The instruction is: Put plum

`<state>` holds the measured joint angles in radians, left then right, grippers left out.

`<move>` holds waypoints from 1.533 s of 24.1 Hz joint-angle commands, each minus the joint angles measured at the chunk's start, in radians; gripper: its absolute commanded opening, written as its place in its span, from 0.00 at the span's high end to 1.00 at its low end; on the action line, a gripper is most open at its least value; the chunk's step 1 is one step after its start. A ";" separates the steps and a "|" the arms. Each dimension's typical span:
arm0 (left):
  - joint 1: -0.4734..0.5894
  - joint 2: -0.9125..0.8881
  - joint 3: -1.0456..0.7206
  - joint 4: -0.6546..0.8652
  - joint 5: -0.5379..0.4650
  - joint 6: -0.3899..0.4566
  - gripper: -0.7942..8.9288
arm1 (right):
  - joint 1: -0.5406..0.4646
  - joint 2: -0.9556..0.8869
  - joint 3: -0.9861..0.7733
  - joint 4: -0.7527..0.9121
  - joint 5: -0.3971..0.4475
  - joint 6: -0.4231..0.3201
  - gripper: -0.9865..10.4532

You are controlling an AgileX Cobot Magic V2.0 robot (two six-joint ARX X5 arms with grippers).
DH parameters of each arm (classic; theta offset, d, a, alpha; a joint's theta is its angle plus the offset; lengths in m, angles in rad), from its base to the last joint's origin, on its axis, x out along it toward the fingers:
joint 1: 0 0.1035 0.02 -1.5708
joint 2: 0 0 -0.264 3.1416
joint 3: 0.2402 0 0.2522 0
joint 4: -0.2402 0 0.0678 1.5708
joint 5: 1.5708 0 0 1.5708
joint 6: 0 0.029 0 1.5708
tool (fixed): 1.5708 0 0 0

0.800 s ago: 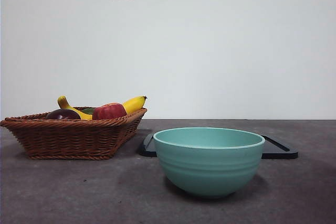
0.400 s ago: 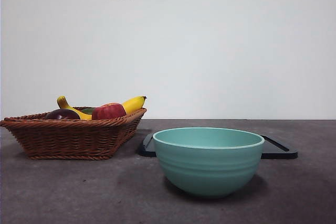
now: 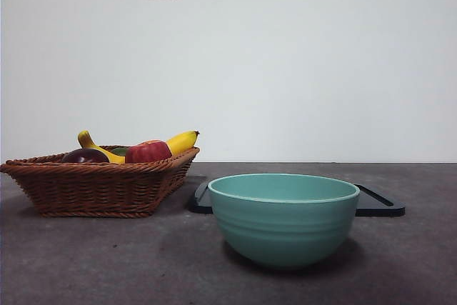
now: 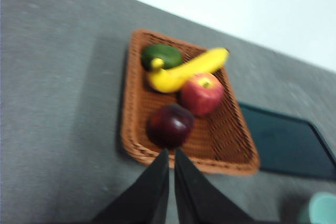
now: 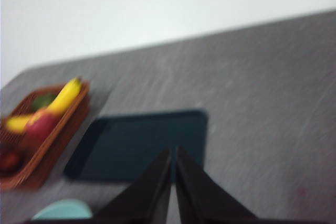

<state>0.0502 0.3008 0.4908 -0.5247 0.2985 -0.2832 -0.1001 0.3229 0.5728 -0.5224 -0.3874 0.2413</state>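
Note:
The dark maroon plum [image 3: 85, 156] lies in the brown wicker basket [image 3: 100, 187] at the left of the table, beside a red apple [image 3: 148, 151]. In the left wrist view the plum [image 4: 170, 125] sits at the basket's near end, and my left gripper [image 4: 171, 155] hangs above the basket's near rim [image 4: 137, 150], jaws shut and empty. My right gripper [image 5: 174, 153] is shut and empty, high above a dark tray [image 5: 142, 142]. Neither gripper shows in the front view.
The basket also holds a banana [image 3: 178, 141] and a green fruit [image 4: 160, 55]. A teal bowl [image 3: 284, 218] stands at the front centre, with the flat black tray [image 3: 378, 202] behind it. A wall stands behind the table.

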 commanded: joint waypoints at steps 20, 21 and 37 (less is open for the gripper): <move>-0.131 0.450 0.489 -0.481 0.185 0.344 0.90 | 0.307 0.480 0.440 -0.478 -0.136 -0.283 0.91; -0.131 0.450 0.489 -0.481 0.185 0.344 0.90 | 0.315 0.480 0.440 -0.478 -0.136 -0.283 0.91; -0.131 0.450 0.489 -0.477 0.185 0.327 0.44 | 0.319 0.480 0.440 -0.475 -0.136 -0.275 0.59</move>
<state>-0.0792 0.7452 0.9565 -1.0126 0.4778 0.0422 0.2153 0.7944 0.9928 -1.0054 -0.5209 -0.0296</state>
